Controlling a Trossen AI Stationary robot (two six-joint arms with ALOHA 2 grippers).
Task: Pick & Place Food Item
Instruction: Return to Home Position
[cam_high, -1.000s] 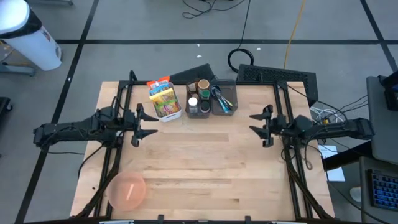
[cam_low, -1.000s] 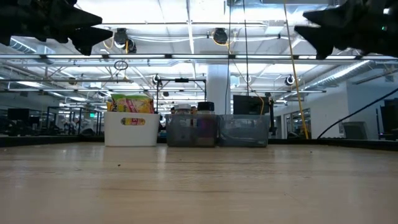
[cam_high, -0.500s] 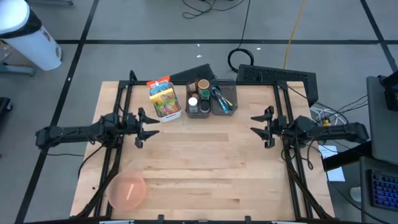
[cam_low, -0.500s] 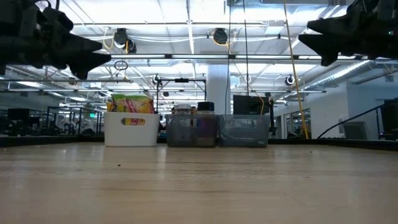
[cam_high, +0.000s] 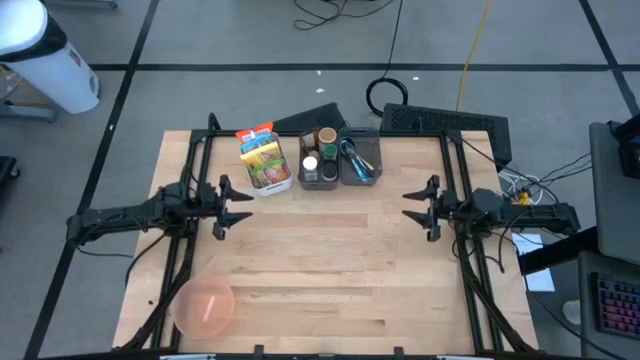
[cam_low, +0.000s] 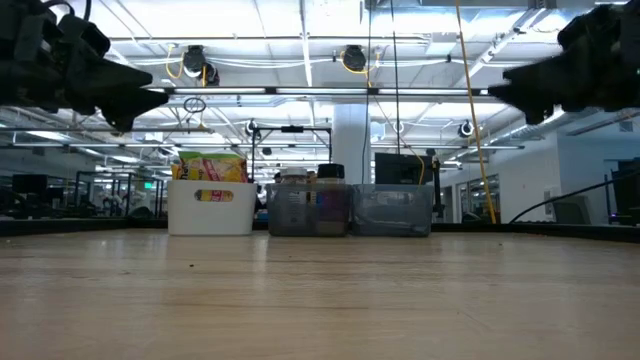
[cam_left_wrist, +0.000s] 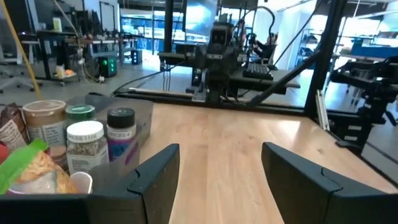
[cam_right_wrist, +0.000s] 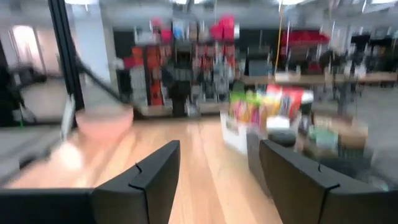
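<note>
High view: the green noodle pack (cam_high: 262, 160) lies in the white bin (cam_high: 270, 190) at the tabletop's (cam_high: 330, 260) far edge, and two clear grey bins (cam_high: 318, 184) holding bottles and utensils stand just beside it. The left tool (cam_high: 240, 205) hovers over the left side and the right tool (cam_high: 408, 203) over the right. Both are empty with fingers apart, and a pink bowl (cam_high: 205, 305) sits at the near-left corner.
</note>
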